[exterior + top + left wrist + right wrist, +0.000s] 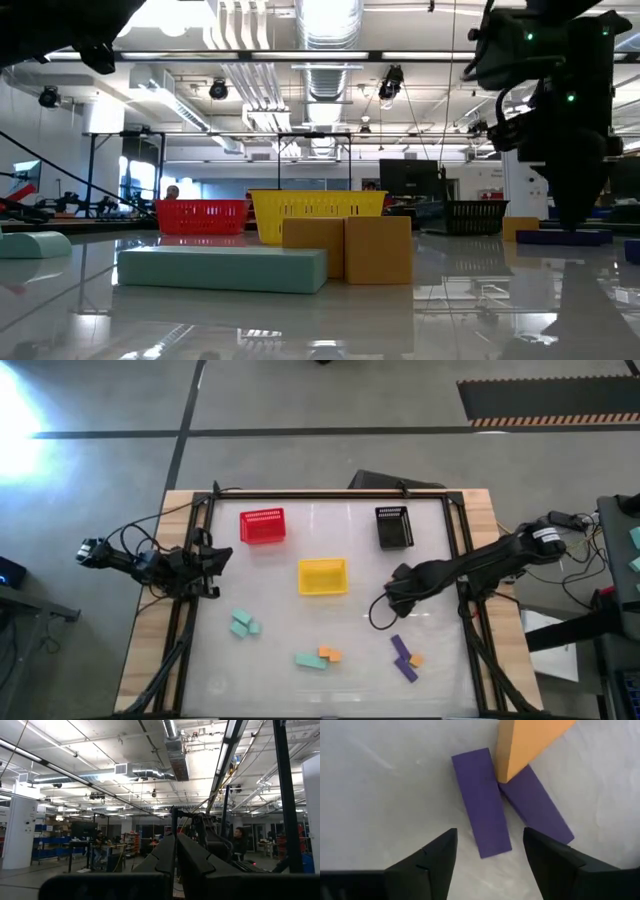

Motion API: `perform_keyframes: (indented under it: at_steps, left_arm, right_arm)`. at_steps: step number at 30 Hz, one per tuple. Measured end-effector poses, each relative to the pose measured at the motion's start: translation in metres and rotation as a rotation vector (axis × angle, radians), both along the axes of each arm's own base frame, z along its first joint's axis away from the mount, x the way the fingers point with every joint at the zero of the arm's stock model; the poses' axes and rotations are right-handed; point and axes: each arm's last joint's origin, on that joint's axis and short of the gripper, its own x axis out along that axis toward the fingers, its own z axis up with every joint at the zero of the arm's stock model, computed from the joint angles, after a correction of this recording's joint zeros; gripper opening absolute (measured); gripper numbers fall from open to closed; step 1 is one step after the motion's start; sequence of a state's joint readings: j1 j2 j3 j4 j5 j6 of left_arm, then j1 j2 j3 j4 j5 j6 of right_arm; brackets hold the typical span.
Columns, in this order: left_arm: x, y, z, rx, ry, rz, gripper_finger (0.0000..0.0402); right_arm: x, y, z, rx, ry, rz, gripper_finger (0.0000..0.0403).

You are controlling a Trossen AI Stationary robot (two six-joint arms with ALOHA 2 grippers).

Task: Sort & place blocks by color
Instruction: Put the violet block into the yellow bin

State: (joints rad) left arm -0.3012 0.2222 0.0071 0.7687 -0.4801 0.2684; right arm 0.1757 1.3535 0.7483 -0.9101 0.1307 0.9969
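Note:
The blocks lie on the table's near half. Three teal blocks [241,623] sit at the left. A teal bar [309,660] and orange blocks [330,654] lie in the middle; low view shows the teal bar [220,268] and orange blocks [346,248] up close. Two purple bars [403,655] and an orange wedge [415,659] lie at the right. My right gripper [395,603] hangs open, pointing down, just on the far side of the purple bars [482,802], with the orange wedge [522,742] touching them. My left gripper [218,555] waits shut at the table's left edge.
Three mesh baskets stand on the far half: red basket [262,526] at left, yellow basket [322,576] in the middle, black basket [394,527] at right. A black frame rail [330,493] runs round the table. Bare tabletop lies between the yellow basket and the blocks.

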Motion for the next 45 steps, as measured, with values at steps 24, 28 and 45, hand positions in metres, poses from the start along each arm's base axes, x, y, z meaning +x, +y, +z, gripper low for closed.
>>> perform_keyframes:
  at_steps: [24, 28, 45]
  left_arm:
    - [0.0, 0.0, 0.0, 0.0, 0.001, 0.0, 0.0003]
    - [0.0, 0.0, 0.0, 0.0, 0.0, 0.0, 0.0003]
    - [0.0, 0.0, 0.0, -0.001, 0.001, -0.001, 0.0003]
  right_arm:
    - [0.011, 0.002, -0.018, 0.002, 0.016, 0.013, 0.0088]
    - [0.011, 0.002, -0.017, 0.003, 0.008, 0.011, 0.0088]
    - [0.036, 0.007, 0.06, 0.004, -0.133, 0.077, 0.0088]
